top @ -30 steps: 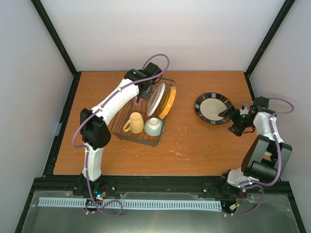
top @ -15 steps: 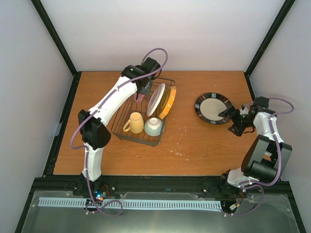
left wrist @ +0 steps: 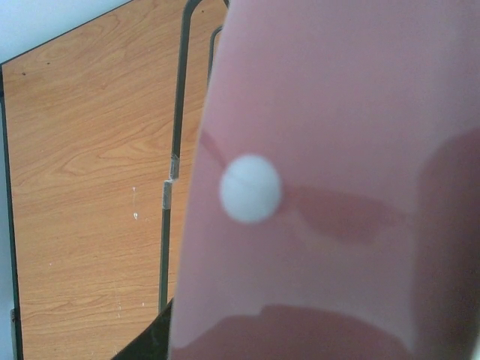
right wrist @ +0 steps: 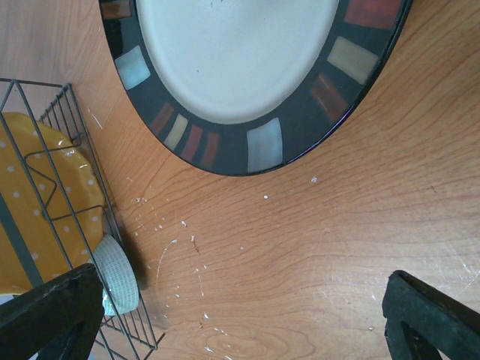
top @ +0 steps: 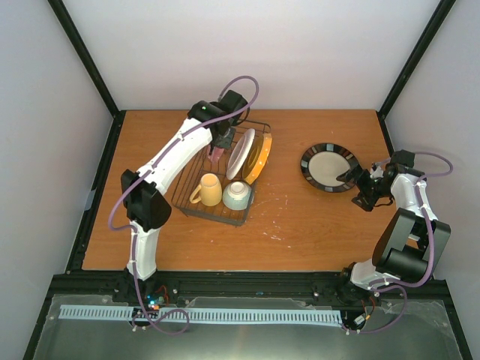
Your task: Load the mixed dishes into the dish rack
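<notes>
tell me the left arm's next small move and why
Probably ease the pink plate straight down into the dish rack, then let go. The left claw holds it roughly on edge over the rack's far end, just left of the pale plate and orange plate standing there, and it does not look seated yet.

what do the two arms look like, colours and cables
Both the left arm and right arm have white links with chunky black joint housings. A thin purple cable loops loosely along each. The right arm's fingers are black.
</notes>
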